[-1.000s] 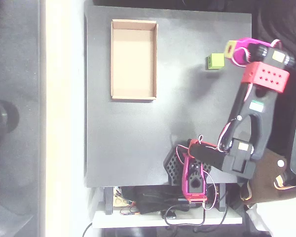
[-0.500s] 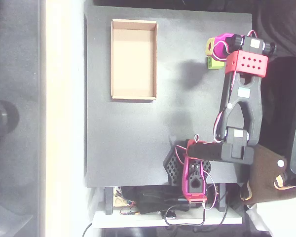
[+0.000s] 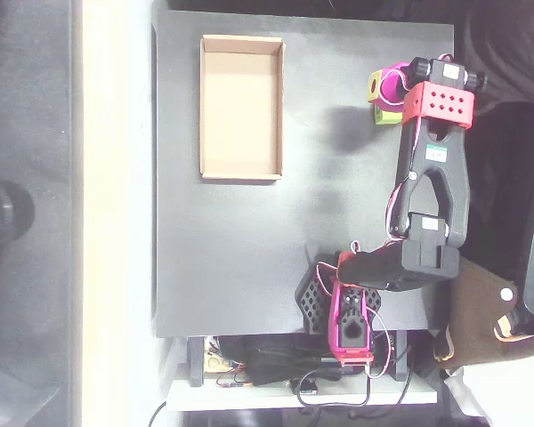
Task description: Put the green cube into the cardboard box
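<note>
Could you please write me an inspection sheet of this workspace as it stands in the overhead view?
Surface: black table, its top bare between the tray and the arm.
Job's things: cardboard box at upper left, nothing in it; green cube at upper right, largely covered by the gripper, outside the box.
Clutter: nothing seen on the table top.
Grippers: magenta gripper directly over the cube; whether its jaws are open or closed cannot be told.
Cables: red and white wires along the arm; a tangle of cables on the shelf below the table edge.
Surroundings: pale strip left of the table, dark floor beyond.
</note>
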